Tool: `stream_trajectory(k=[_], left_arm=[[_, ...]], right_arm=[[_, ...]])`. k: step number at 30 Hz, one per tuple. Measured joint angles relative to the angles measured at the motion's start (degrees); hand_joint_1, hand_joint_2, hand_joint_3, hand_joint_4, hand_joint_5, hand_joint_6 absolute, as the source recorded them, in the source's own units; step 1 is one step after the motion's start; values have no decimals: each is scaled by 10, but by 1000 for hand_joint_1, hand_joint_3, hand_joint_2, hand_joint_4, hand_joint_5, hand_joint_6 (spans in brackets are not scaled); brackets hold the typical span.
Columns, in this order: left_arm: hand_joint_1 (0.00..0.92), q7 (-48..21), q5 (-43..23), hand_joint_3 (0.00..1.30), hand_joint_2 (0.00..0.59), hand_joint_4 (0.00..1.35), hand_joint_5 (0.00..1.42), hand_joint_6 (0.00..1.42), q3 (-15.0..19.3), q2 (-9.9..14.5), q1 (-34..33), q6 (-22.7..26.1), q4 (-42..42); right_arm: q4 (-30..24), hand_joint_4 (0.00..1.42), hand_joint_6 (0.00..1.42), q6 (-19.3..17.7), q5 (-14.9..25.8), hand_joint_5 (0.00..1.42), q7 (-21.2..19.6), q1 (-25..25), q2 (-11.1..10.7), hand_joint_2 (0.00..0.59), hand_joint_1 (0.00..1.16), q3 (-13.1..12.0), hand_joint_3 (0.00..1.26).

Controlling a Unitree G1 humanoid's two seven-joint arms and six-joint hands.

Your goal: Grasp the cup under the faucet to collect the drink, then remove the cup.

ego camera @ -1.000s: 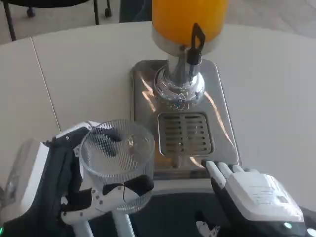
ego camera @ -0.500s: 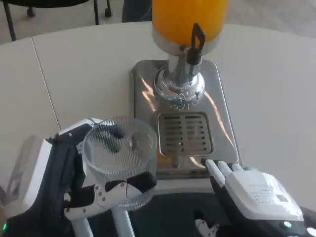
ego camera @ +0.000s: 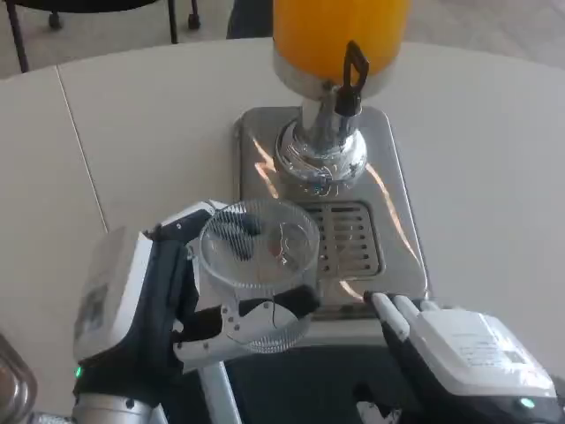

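My left hand (ego camera: 159, 305) grips a clear ribbed plastic cup (ego camera: 259, 269), empty and upright, held just over the front left corner of the dispenser's steel base (ego camera: 256, 150). The cup's rim overlaps the left edge of the slotted drip grate (ego camera: 344, 238). The orange juice tank (ego camera: 340, 40) stands at the top, with its black tap lever (ego camera: 351, 78) and chrome faucet (ego camera: 322, 159) beyond the cup. My right hand (ego camera: 459, 358) rests low at the front right, near the base's front edge, holding nothing, its fingers pointing toward the grate.
The white table (ego camera: 132, 132) stretches to the left and right of the dispenser. A seam runs across the tabletop on the left. Chair legs show at the top left. A metal object's edge (ego camera: 13, 389) peeks in at the bottom left corner.
My left hand has carried the cup right and away from me, from beside the base to the grate's left edge. The right hand has hardly moved.
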Motion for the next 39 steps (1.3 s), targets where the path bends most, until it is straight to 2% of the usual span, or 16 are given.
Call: stream_trajectory(k=[6,10,21,30,39], left_arm=[[549,31,17,1000,0,1197,1390,1424,-12,-8,-32,0,45],[549,53,24,1000,0,1197,1390,1424,-28,-20,-70,2,92],[549,98,48,988,0,1197,1390,1424,-76,-47,-125,12,179],[549,152,69,987,3,1197,1390,1424,-104,-70,-178,36,244],[549,194,70,987,3,1197,1390,1424,-121,-73,-239,48,338]], right_arm=[[-19,0,0,-8,-19,0,21,6,12,518,422,-3,0],[-23,0,0,-15,-23,0,49,4,16,518,422,-11,0],[-44,0,0,-25,-24,0,87,3,17,521,421,-48,0],[-56,0,0,-33,-12,0,114,0,15,521,420,-75,0],[-58,0,0,-35,11,0,123,-14,11,518,420,-100,0]])
